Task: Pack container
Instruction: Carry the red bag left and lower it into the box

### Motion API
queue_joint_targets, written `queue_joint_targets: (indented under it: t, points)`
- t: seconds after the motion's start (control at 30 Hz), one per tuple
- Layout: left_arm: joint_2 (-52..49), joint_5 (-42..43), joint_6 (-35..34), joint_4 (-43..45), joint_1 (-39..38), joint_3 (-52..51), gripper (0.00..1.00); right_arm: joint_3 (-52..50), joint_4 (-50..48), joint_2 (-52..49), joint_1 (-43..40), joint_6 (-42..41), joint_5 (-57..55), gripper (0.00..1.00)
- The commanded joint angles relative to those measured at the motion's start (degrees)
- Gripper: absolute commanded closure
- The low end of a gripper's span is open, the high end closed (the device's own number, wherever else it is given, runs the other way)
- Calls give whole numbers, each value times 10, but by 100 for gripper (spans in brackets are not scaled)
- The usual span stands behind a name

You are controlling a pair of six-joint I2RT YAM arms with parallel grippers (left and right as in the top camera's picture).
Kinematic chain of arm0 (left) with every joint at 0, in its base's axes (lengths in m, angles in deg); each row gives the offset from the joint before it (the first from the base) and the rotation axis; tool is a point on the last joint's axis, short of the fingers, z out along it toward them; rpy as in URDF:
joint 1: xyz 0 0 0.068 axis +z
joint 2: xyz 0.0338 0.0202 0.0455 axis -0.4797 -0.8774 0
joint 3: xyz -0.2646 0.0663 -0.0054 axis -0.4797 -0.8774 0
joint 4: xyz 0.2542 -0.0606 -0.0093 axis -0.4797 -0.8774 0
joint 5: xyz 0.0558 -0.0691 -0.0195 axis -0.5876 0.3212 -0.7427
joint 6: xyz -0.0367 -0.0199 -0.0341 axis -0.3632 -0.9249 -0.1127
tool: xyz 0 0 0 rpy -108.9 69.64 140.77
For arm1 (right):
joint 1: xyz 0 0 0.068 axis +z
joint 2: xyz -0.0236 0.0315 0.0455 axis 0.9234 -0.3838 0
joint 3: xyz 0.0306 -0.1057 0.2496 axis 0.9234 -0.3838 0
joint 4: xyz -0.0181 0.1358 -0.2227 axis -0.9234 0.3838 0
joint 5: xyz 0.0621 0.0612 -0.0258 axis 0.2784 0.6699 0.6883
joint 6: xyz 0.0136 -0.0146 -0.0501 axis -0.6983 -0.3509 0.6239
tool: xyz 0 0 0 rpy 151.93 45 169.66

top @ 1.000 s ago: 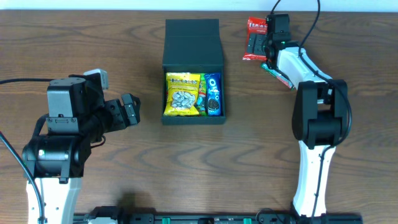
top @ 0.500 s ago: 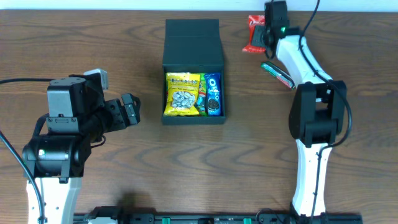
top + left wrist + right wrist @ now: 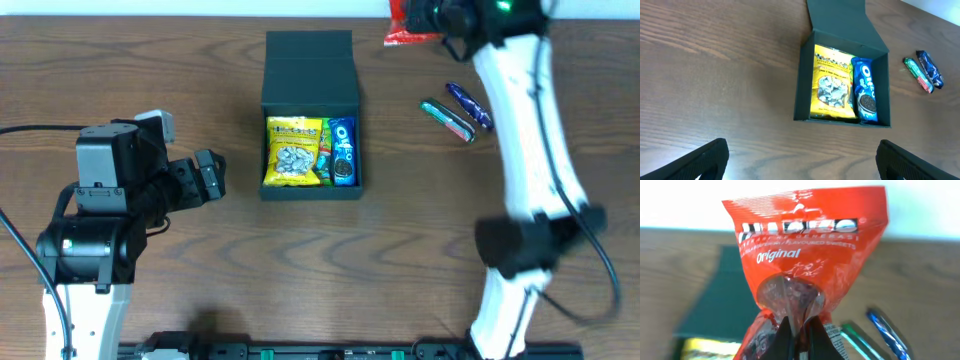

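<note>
The container point(image 3: 310, 75) sits on the counter point(image 3: 200, 290) about midway between the two arms, toward the far side. Its mouth faces straight up and its flap lid is thrown flat back on the side away from the robot. Laid open like that, its long axis runs near-to-far, with the hinge across the middle and the lid's free edge pointing at the far edge of the counter.

It looks like plain matte cardboard. I'd guess it is light, stiff enough to keep its shape, and not slippery, though the thin walls would dent under a hard pinch. It might also slide if pushed from one side. The lid's free far edge seems the sensible place to take hold when closing it.

Inside, a yellow packet point(image 3: 294, 152) fills the left part and a blue biscuit packet point(image 3: 342, 150) lies along the right wall, so little bare floor shows.

The right end effector point(image 3: 800, 335) is closed tight on a red sweets packet point(image 3: 805, 255) — soft, crinkly film, pinched low down. It is held beyond the container's far right corner. The left end effector point(image 3: 208, 175) is spread wide and empty, hanging to the left of the container. A green bar point(image 3: 447, 120) and a blue bar point(image 3: 470, 105) lie on the counter to the right — well apart from the container.
</note>
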Motion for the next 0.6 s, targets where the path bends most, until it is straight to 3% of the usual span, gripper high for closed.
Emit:
queue_joint_targets:
  t: [0.0, 0.17, 0.3, 0.57]
  points:
    - [-1, -9, 2, 1, -2, 14, 5, -113, -37, 130, -3, -9, 20, 99]
    - [-1, -19, 2, 1, -2, 14, 5, -365, -119, 269, 39, -89, 27, 99]
    - [-1, -19, 2, 3, -2, 14, 5, -473, -146, 263, 110, -146, 26, 99]
    - [-1, -19, 2, 1, -2, 14, 5, -632, -374, 198, 218, -305, 26, 99]
